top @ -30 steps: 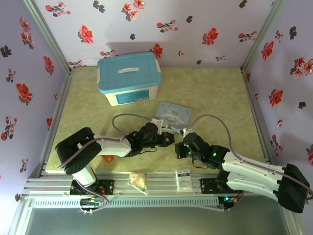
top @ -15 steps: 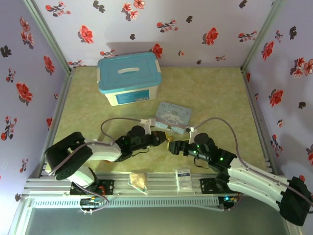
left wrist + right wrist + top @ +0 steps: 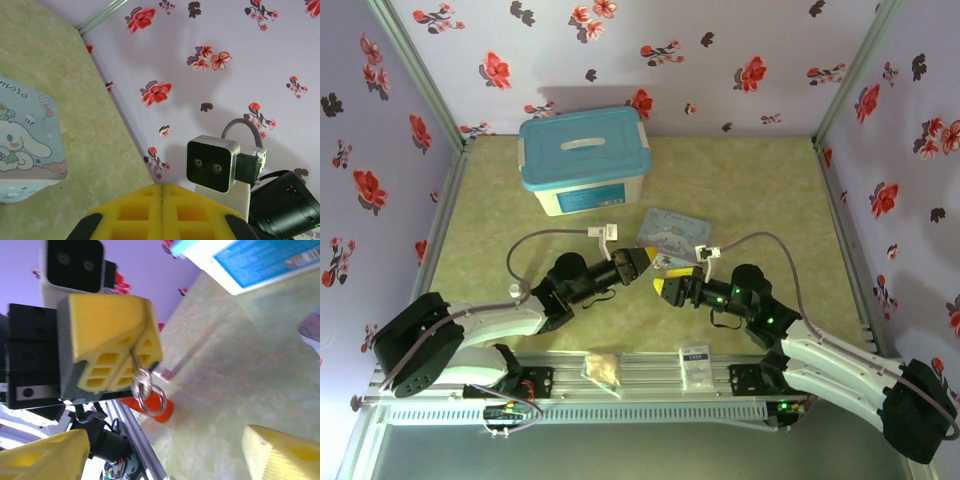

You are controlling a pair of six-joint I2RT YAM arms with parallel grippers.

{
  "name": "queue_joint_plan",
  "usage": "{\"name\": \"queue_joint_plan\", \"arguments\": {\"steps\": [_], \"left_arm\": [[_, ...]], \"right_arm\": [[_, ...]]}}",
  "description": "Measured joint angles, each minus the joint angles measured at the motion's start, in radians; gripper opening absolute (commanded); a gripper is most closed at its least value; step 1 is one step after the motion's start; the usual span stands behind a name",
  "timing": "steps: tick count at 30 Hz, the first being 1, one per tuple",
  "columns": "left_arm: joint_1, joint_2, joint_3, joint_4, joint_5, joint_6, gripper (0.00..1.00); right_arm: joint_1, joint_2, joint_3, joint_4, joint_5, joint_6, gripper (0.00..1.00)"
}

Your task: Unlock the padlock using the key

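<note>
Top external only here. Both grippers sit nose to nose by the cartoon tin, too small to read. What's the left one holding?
Observer: In the right wrist view the left gripper is shut on the key. Its thin shaft pokes out of the closed jaws.
Operator: Padlock?
Observer: It looks like only a round metal ring hangs off the key's end, not the padlock. I can't tell whether the shackle has released.
Operator: Right side?
Observer: The right gripper is open, jaws wide apart, nothing between them.
</note>
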Motion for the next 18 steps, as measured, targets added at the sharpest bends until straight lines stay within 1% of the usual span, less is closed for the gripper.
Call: {"name": "queue_joint_plan", "arguments": {"steps": [1,3,5,7,12,16,18], "left_arm": [[0.0,-0.002,0.0,0.0,0.0,0.0,0.0],[0.0,-0.003,0.0,0.0,0.0,0.0,0.0],[0.0,-0.003,-0.001,0.0,0.0,0.0,0.0],[0.0,-0.003,-0.001,0.0,0.0,0.0,0.0],[0.0,-0.003,-0.002,0.007,0.0,0.0,0.0],[0.0,-0.003,-0.002,0.018,0.0,0.0,0.0],[0.0,-0.003,-0.002,0.025,0.0,-0.003,0.0]], "right_arm": [[-0.002,0.012,0.001,0.024,-0.01,0.002,0.65],[-0.006,0.027,0.002,0.056,-0.027,0.008,0.56],[-0.011,0.035,0.003,0.076,-0.036,0.018,0.51],[-0.018,0.039,0.004,0.095,-0.041,0.021,0.43],[-0.04,0.067,0.005,0.152,-0.06,0.034,0.42],[-0.051,0.1,0.005,0.199,-0.07,0.051,0.36],[-0.055,0.117,0.005,0.222,-0.078,0.062,0.3]]}}
